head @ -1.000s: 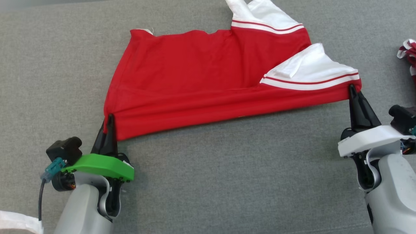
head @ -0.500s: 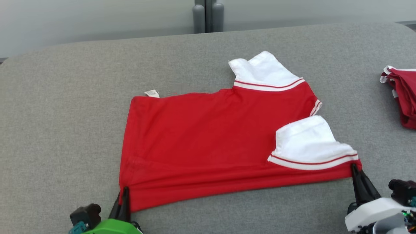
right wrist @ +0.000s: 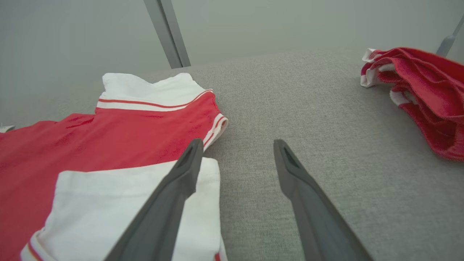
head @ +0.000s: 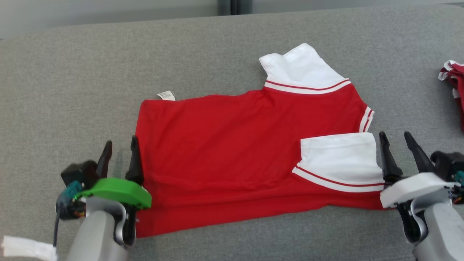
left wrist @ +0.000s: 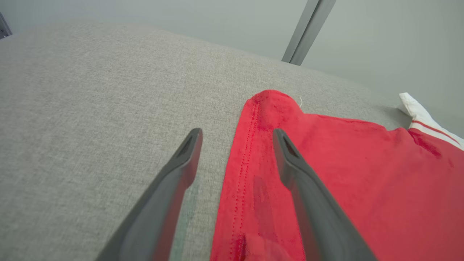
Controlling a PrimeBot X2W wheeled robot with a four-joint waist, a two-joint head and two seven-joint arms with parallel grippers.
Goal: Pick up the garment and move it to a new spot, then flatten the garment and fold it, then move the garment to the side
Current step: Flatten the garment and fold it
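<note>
A wide grey woven-fabric surface point(head: 232, 47) spread across the whole scene. The flat red jersey garment point(head: 224, 145), with white sleeves edged in red stripes, lay spread on its middle, one sleeve folded inward over the red body at the near right. The left gripper point(head: 121, 141), under a green cover, stood at the garment's left hem with its two dark fingers spread wide and gripping nothing: one finger was over the red cloth, the other over bare grey fabric. The right gripper point(head: 394, 135), under a white cover, was likewise wide apart and empty, its inner finger at the folded sleeve's edge. A crumpled red-and-white cloth point(head: 455, 78) lay well apart at the far right. A small white label point(head: 166, 95) stuck out at the garment's far left corner.
</note>
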